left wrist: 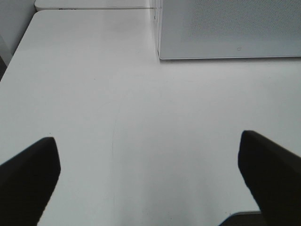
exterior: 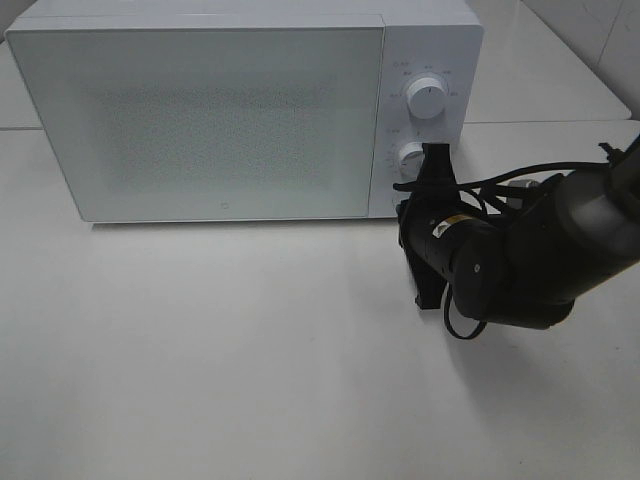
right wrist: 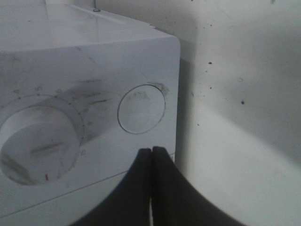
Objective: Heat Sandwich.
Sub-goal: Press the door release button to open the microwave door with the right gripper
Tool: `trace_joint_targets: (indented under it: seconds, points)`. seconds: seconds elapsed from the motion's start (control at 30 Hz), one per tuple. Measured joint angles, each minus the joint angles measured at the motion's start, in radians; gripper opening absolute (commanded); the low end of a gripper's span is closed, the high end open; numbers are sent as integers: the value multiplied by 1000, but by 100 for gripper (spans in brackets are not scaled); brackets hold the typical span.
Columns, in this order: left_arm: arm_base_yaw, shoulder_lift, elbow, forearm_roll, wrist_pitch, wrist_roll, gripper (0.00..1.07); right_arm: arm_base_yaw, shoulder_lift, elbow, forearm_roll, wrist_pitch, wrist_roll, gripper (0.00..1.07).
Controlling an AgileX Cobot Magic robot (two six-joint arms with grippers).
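Sandwich: you can't see it in any view. Microwave door's closed, frosted front. R gripper: jaws clenched tight w/ nothing between, tips just beside the round button next to the dial; can't tell if they touch it. L gripper: jaws spread wide, empty, over the white table, well apart from the microwave.

The right arm is dark grey-black, built of thick rounded housings with a round end cap, a small yellow-and-white label and looping black cables. The right gripper has slim, tapering black fingers. The left gripper has broad, blunt black ones.
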Motion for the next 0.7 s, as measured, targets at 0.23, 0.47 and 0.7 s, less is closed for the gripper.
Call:
trace_joint_targets:
  seconds: [0.23, 0.47, 0.7]
  points:
    - [0, 0, 0, 0, 0, 0, 98, -35, 47, -72, -19, 7, -1, 0]
    - [0, 0, 0, 0, 0, 0, 98, -51, 69, -108, -16, 11, -10, 0]
    - [0, 0, 0, 0, 0, 0, 98, -66, 95, -141, 2, 31, -52, 0]
